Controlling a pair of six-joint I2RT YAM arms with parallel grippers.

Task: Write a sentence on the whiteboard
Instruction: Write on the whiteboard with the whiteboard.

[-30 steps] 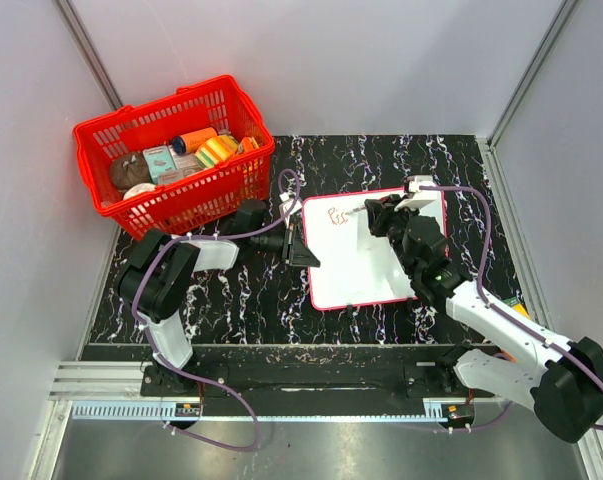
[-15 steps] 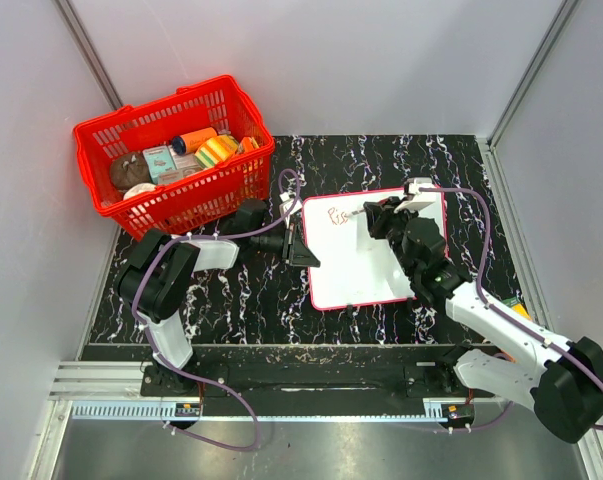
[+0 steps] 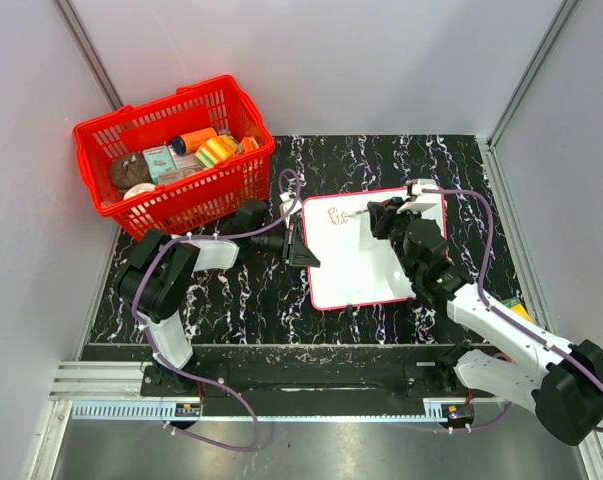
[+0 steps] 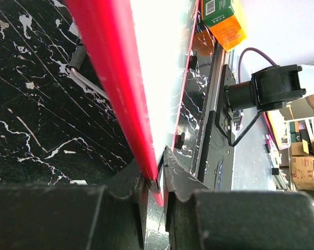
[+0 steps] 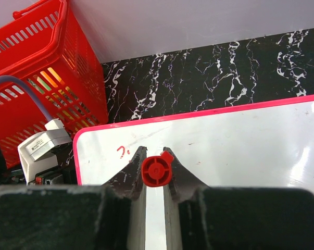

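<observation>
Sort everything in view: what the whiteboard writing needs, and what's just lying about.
For the job:
- whiteboard, its edge pinched in the left claw
- red marker, held in the right claw
- red writing on the board

Lying about:
- red basket and its assorted contents
- green and orange box

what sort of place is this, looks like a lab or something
Most likely a robotics lab test cell: left arm and right arm bolted to a rail at the edge of a black marbled table, plain white panels walling it in, a red basket of assorted props, and a whiteboard.
</observation>
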